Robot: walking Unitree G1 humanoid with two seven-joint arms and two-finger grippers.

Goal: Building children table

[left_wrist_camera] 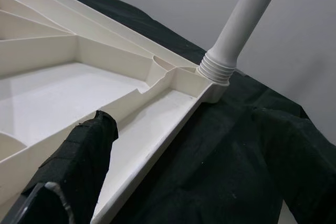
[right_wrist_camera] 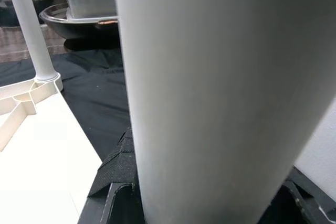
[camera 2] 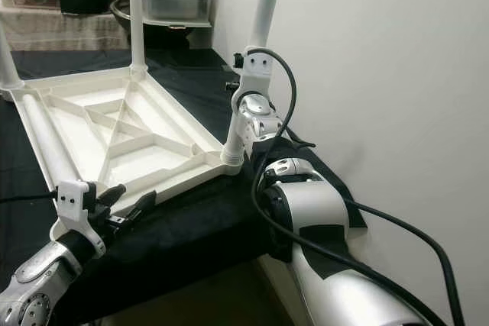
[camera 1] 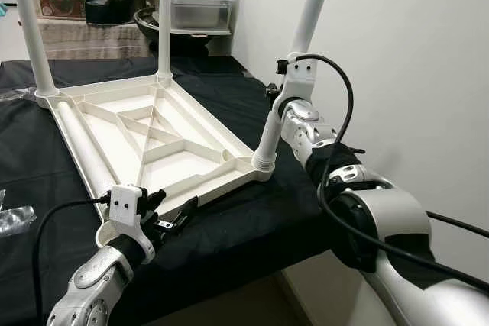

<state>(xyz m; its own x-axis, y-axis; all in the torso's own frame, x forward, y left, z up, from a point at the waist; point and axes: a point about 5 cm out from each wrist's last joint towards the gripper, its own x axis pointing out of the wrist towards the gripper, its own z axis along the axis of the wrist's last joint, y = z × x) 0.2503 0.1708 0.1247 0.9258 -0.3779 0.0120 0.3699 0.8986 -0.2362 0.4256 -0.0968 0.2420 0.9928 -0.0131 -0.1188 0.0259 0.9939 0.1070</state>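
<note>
Two legs upright at far corners | right gripper (camera 1: pixel 281 89) clasps third leg (camera 1: pixel 294 66) (leaning right, off its socket's axis) | left gripper (camera 1: pixel 179 219), fingers parted, at tabletop (camera 1: pixel 164 139) near edge.

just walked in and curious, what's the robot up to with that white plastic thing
It is assembling a small table. The white tabletop lies upside down on a black cloth. The right gripper is closed around a white leg standing tilted in the near right corner socket. The left gripper is open at the tabletop's near edge. Two other legs stand at the far corners; one lies inside the frame.
</note>
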